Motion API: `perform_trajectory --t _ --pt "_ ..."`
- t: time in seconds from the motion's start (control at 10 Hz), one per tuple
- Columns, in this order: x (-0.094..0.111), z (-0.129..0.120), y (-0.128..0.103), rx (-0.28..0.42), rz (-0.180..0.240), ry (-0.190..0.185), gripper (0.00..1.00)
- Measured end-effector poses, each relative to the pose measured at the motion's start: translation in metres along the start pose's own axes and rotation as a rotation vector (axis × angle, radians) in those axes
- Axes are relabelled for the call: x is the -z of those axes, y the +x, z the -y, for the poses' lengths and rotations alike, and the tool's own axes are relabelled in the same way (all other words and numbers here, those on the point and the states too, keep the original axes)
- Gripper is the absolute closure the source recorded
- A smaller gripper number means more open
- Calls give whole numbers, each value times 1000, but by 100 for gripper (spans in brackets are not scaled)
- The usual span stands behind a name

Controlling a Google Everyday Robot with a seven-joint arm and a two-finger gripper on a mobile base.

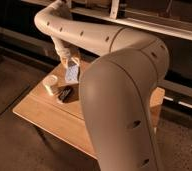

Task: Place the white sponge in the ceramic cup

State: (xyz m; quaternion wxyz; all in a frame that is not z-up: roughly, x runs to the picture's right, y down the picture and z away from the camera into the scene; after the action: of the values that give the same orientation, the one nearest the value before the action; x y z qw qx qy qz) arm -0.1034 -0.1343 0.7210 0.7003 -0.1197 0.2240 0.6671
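Note:
The white sponge (71, 74), a flat block with a bluish-grey face, hangs tilted above the wooden table (44, 117). My gripper (72, 64) is shut on its top edge, reaching down from the big cream arm that fills the right of the view. The ceramic cup (50, 84), small, off-white and upright, stands on the table just left of and below the sponge. A wide gap separates sponge and cup.
A small dark lumpy object (64, 94) lies on the table right of the cup, under the sponge. The table's front edge runs diagonally at lower left, with dark floor (19, 150) beyond. A shelf rail (154, 25) crosses behind the arm.

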Motion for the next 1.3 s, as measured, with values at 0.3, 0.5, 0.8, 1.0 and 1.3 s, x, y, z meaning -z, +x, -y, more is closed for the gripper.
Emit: perform_trajectory --t 0.3,0.5,0.8,1.0,1.3 --pt "3 -11 -19 51 -14 19 100" --pt "5 -27 -34 79 -14 24 100" --pt "7 -53 -48 118 -15 24 100" --pt "7 -56 -49 122 -15 23 100" --pt "7 -55 -49 121 -16 23 100"
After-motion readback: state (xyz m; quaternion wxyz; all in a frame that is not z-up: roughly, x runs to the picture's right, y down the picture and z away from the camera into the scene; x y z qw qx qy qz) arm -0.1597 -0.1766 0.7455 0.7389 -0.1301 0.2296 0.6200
